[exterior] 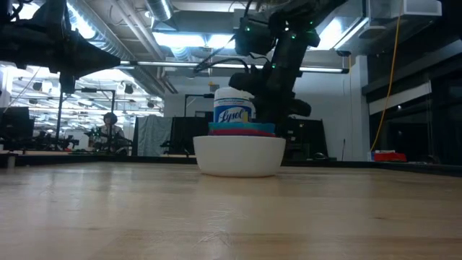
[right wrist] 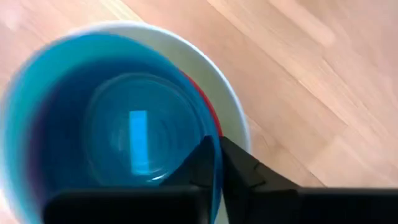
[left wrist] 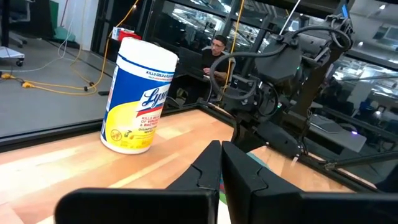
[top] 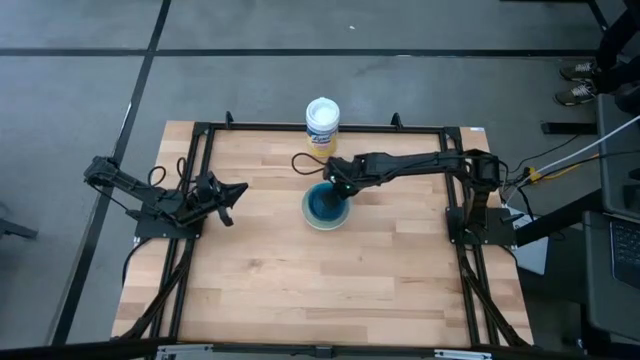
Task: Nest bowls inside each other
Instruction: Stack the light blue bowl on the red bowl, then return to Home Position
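Bowls sit as one stack near the middle of the pale wooden slatted table [top: 300, 290]. The round white plastic bowl [exterior: 239, 156] is outermost and rests on the wood.

High view: only a teal interior inside a white rim shows; my right gripper [top: 335, 186] is over the stack's far edge, arm reaching in from the right. My left gripper [top: 232, 192] waits well apart, over the table's left side.

Low view adds what the overhead hides: rims layered above the white wall, a thin red plastic bowl rim [exterior: 242, 133] under the teal plastic bowl rim [exterior: 242, 127]. Other colours I cannot make out.

Right wrist view: the teal bowl's wall [right wrist: 214, 163] passes between my two dark fingers [right wrist: 244, 171], which pinch its rim, nearly together; a red sliver and the white rim lie outside it.

Left wrist view: my fingers [left wrist: 245, 174] meet, holding nothing. Beyond stands the tall white cylindrical canister with yellow label [left wrist: 138, 93], upright on the table beside the stack.
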